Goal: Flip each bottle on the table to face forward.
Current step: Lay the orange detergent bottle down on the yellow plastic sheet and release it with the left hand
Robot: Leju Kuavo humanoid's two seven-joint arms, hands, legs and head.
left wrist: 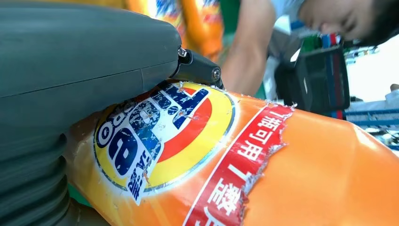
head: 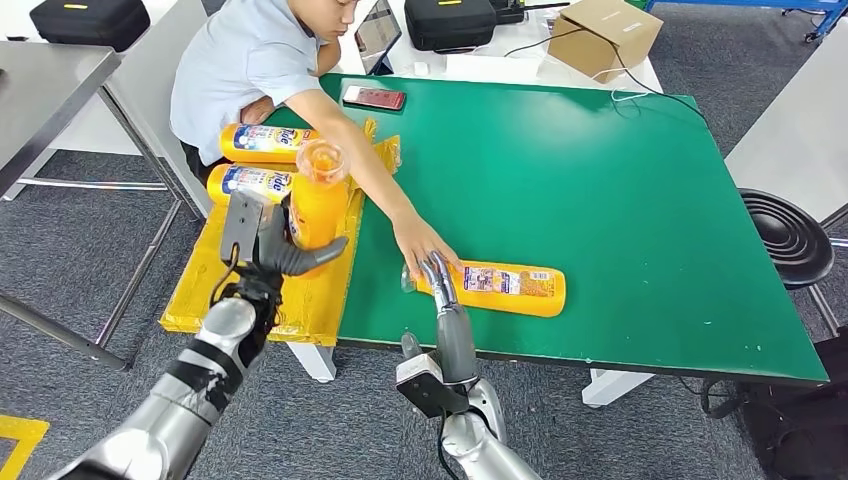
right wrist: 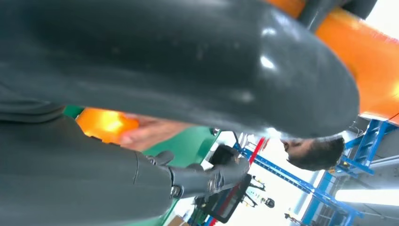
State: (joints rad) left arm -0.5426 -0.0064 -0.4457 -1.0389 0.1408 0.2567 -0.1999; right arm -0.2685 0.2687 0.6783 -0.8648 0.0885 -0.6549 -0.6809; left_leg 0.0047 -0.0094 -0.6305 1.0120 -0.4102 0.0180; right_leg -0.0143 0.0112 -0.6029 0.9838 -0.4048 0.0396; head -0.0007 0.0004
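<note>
The left hand [head: 275,245] grips an orange bottle [head: 318,205] upright over the yellow tray [head: 205,290] at the left edge of the green table [head: 620,200]. Two more bottles [head: 265,143] lie on the tray's far side. The right hand [head: 445,300] is well above a bottle lying [head: 505,287] near the table's front edge; it does not grip it. A person's hand [head: 425,245] touches that bottle's cap end.

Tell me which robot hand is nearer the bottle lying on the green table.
Right. The right hand is well above the cap end of the lying bottle, beside a person's hand. The left hand is off to the side, holding an upright bottle over the yellow tray.
</note>
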